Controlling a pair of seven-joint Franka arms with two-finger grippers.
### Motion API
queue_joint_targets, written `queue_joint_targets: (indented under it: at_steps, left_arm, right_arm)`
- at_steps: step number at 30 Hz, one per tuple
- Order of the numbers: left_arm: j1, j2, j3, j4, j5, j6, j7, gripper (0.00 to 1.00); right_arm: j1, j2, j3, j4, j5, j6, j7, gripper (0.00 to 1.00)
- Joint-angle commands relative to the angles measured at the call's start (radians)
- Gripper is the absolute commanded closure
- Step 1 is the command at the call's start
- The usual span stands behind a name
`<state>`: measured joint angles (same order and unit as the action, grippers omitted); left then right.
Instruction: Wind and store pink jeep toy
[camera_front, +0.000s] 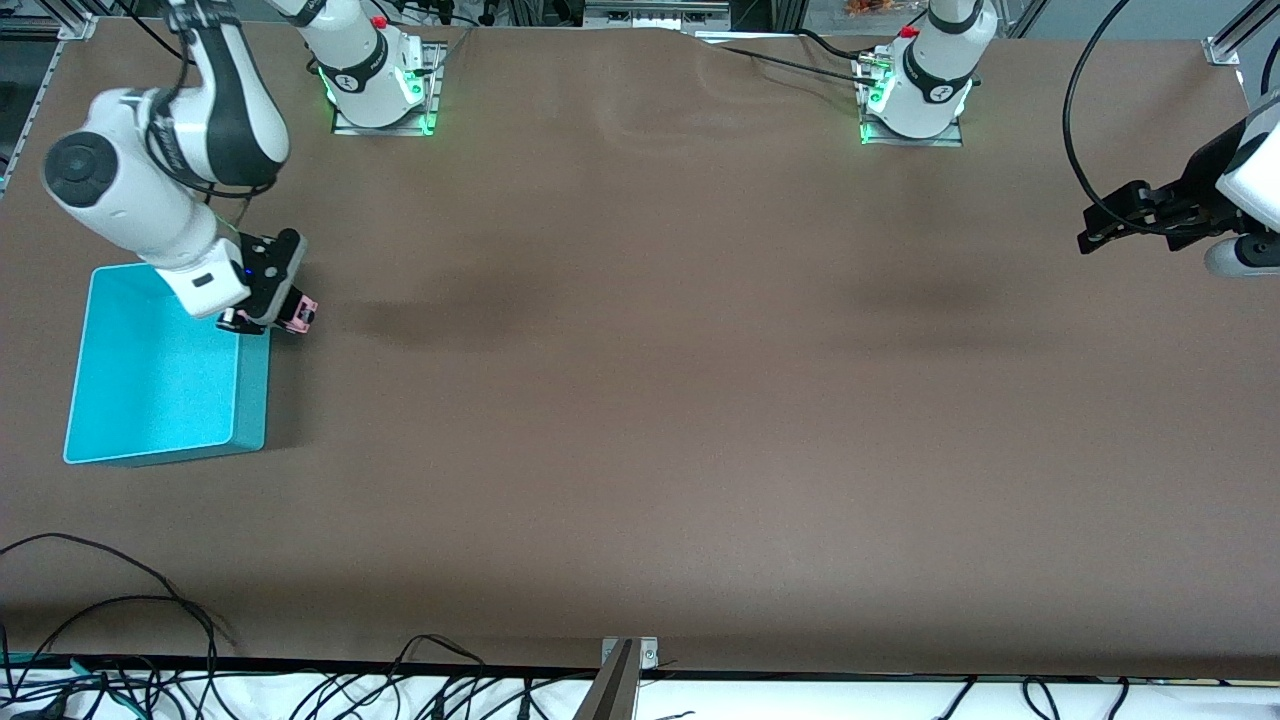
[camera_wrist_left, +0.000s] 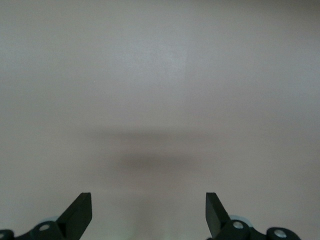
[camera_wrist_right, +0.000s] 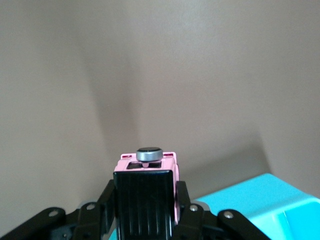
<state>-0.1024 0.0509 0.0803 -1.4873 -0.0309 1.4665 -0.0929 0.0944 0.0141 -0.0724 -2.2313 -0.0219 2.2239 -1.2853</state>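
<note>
The right gripper (camera_front: 292, 318) is clenched on the pink jeep toy (camera_front: 301, 314), carrying it in the air just over the edge of the turquoise bin (camera_front: 160, 385) that faces the middle of the table, at the corner toward the robot bases; seen from the bin's centre, the toy sits at about two o'clock. Held this way, above the rim and not yet inside, it looks ready to be moved over the bin's open top and let go, so storing seems to be the step in hand. In the right wrist view the toy (camera_wrist_right: 150, 172) is a small boxy piece of glossy pink plastic with a ribbed black roof, and a round dark wheel with a grey rim pokes out at its end. The bin (camera_wrist_right: 260, 202) is smooth, hard-looking plastic, rectangular with a thin raised rim. The table (camera_front: 700, 400) wears a matte brown cover. The left gripper (camera_front: 1105, 228) waits at the left arm's end of the table, fingers (camera_wrist_left: 80, 212) spread wide with nothing between them.
</note>
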Motion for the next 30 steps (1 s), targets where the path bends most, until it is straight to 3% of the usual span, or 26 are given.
queue_joint_targets:
  at_steps: [1, 13, 24, 30]
  left_arm:
    - [0.004, 0.015, 0.001, 0.036, -0.003, -0.028, -0.004, 0.00]
    - [0.004, 0.015, 0.001, 0.036, -0.003, -0.028, -0.007, 0.00]
    - [0.004, 0.015, 0.001, 0.036, -0.003, -0.028, -0.004, 0.00]
    - [0.004, 0.015, 0.001, 0.036, -0.003, -0.028, -0.004, 0.00]
  right_arm:
    - [-0.008, -0.016, -0.003, 0.099, -0.033, -0.151, -0.003, 0.70]
    - [-0.117, -0.017, -0.021, 0.137, -0.035, -0.171, -0.331, 0.70]
    - [-0.140, 0.047, -0.136, 0.125, -0.027, -0.152, -0.597, 0.69]
    - [-0.143, 0.092, -0.161, 0.093, -0.020, -0.075, -0.693, 0.69]
